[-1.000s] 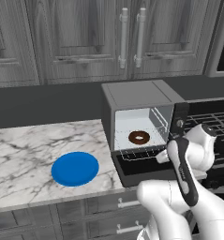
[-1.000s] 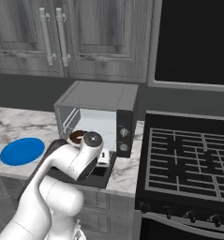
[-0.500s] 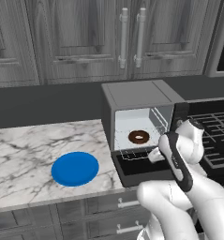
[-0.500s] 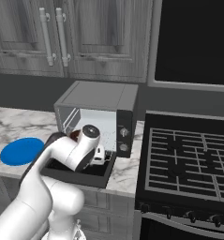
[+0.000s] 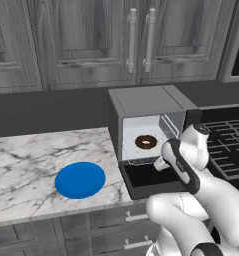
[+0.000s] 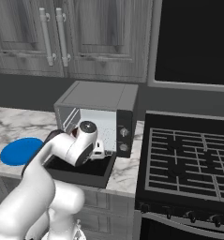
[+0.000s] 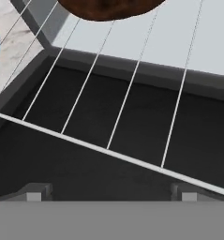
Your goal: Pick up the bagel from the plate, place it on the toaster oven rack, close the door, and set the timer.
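Observation:
The dark brown bagel [image 5: 146,142] lies on the toaster oven rack [image 5: 141,152], inside the pale oven cavity. In the hand view the bagel [image 7: 108,8] sits at the top edge, with the rack's [image 7: 132,89] thin wires running toward me. The door [image 5: 152,181] hangs dropped open and flat in front of the oven, and its black glass [image 7: 108,145] lies under the wires. My gripper [image 5: 162,163] hovers just above the door [image 6: 80,172] at the oven mouth. The gripper [image 7: 111,193] is open, with nothing between its fingertips. The blue plate [image 5: 80,179] sits bare on the marble counter to the left.
The oven's control panel with two knobs [image 6: 124,133] faces front on its right side. A black gas stove [image 6: 188,159] stands right of the oven. Wood-grain cabinet doors [image 5: 136,40] hang above. The marble counter [image 5: 26,160] extends left past the plate [image 6: 19,151].
My hand has moved slightly forward into the oven mouth, just over the open door. The bagel stays on the rack, and the jaws remain open.

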You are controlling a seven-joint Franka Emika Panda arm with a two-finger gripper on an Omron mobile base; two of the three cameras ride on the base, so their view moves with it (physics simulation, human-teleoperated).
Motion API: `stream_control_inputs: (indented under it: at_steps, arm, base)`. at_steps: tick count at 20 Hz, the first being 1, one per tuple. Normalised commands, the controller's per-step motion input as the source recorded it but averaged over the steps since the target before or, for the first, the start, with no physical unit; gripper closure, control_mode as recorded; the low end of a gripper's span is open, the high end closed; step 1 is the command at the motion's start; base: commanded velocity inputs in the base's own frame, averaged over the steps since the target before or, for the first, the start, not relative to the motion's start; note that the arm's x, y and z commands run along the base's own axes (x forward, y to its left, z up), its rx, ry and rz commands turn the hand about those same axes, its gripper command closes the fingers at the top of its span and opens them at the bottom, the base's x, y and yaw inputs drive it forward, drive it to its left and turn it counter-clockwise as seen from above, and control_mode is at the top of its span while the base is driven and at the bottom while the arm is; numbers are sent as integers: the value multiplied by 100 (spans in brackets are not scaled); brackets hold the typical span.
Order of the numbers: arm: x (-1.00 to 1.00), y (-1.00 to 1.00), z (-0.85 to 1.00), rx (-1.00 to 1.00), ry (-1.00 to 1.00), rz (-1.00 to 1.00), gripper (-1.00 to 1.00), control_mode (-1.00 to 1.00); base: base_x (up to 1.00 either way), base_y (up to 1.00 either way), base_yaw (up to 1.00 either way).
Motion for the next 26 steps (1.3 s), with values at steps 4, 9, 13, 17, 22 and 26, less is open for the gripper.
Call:
stream_control_inputs:
  at_steps: [4,9,13,17,22,26]
  arm:
    - [9,29,-66,-4,-32,-3,-100,-100]
    - [26,23,-68,-2,-30,-6,-100,-100]
    - [27,29,-91,-5,-25,-6,-100,-100]
    - [32,37,-100,-7,-18,-6,-100,-100]
    - [35,46,-93,-7,-13,-6,-100,-100]
    - [19,15,-19,0,-10,-8,-100,-100]
  base:
    - [0,0,0]
    - [0,0,0]
    - [0,0,0]
    - [0,0,0]
    - [0,0,0]
    - [0,0,0]
